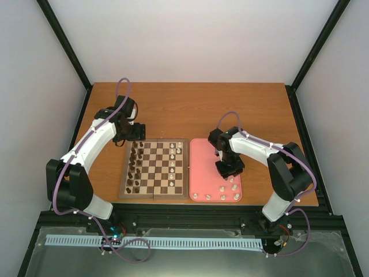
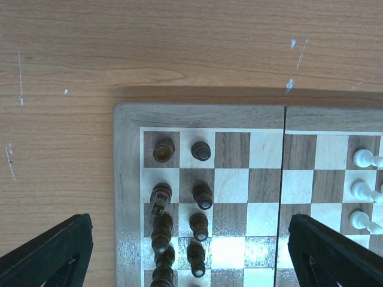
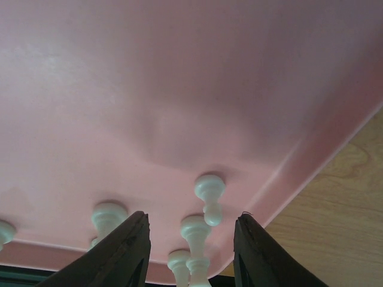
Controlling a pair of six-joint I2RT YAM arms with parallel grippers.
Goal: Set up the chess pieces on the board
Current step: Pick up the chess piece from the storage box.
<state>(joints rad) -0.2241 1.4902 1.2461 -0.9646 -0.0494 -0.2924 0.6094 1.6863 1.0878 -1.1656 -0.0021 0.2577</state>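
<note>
Two dark fingers of the right gripper point(image 3: 191, 220) stand spread at the bottom of the wrist view, a few cream pieces point(image 3: 195, 233) upright between them with a gap on either side. More chess pieces point(image 1: 223, 193) dot the lower part of the pink tray point(image 1: 203, 161). Further left, the left gripper point(image 2: 190, 222) gapes wide over the board point(image 1: 154, 197) at its upper left corner, above the dark brown pieces point(image 2: 200, 196) — a few cream ones line its right side

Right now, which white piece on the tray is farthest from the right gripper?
The white piece in the tray's near-left corner; the rest sit nearer the right gripper.
</note>
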